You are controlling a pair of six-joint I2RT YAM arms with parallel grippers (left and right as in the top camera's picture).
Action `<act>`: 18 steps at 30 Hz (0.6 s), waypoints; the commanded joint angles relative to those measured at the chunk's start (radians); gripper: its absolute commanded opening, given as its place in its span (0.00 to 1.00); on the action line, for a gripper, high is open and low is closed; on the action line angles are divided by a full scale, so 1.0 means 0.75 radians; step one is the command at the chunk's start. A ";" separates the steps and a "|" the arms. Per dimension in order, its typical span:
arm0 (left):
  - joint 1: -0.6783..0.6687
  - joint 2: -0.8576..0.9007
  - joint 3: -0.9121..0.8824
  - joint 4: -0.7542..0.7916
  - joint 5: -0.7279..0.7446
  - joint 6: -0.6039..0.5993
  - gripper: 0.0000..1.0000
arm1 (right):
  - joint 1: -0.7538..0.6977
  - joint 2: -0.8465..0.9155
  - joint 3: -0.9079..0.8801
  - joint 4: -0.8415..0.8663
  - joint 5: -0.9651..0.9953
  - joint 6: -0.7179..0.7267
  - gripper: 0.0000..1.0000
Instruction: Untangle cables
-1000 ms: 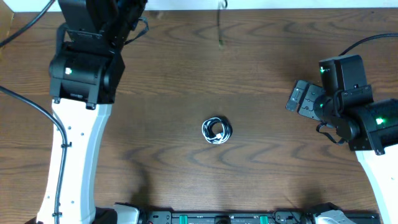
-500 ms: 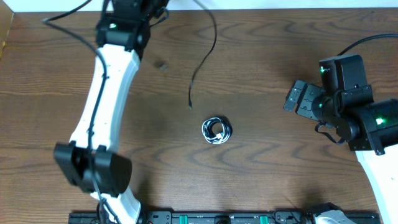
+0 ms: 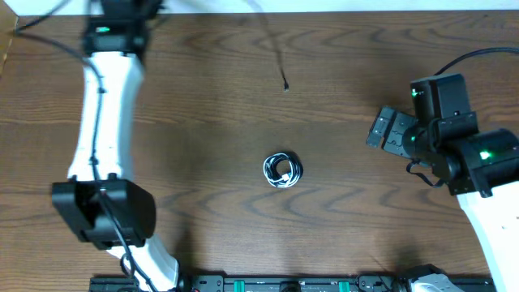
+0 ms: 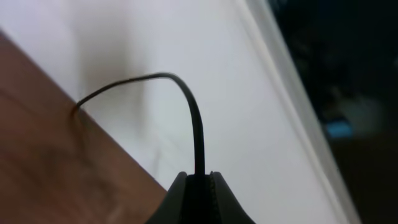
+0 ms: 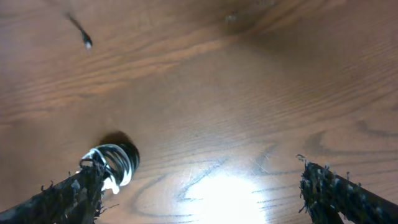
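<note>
My left gripper (image 4: 198, 182) is shut on a thin black cable (image 4: 196, 124), which arcs up from the jaws and drops to the table's far edge. In the overhead view that cable (image 3: 276, 57) hangs down from the top edge, with its free plug end (image 3: 285, 85) over the table. A small coil of white and black cables (image 3: 282, 170) lies at the table's middle. It also shows in the right wrist view (image 5: 112, 165), by my left finger. My right gripper (image 3: 388, 130) is open and empty to the right of the coil, and shows in its own view (image 5: 199, 199).
The left arm (image 3: 109, 105) stretches from the front left to the back left corner, its gripper beyond the table's back edge. A white wall borders the back edge (image 3: 340, 6). A black rail (image 3: 284, 284) runs along the front edge.
The left arm has swung left and back, pulling the black cable. The cable's free end has moved toward the back of the table. The right gripper has shifted slightly left. The coil has not moved.
</note>
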 commanded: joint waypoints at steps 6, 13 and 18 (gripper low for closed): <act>0.345 0.252 0.022 -0.174 -0.112 0.310 0.97 | 0.001 -0.001 -0.135 0.116 -0.155 -0.007 0.99; 0.541 0.292 0.022 -0.414 -0.078 0.426 0.97 | 0.001 0.000 -0.184 0.137 -0.168 -0.006 0.99; 0.571 0.247 0.022 -0.478 0.100 0.464 0.98 | 0.001 0.001 -0.190 0.147 -0.222 -0.006 0.99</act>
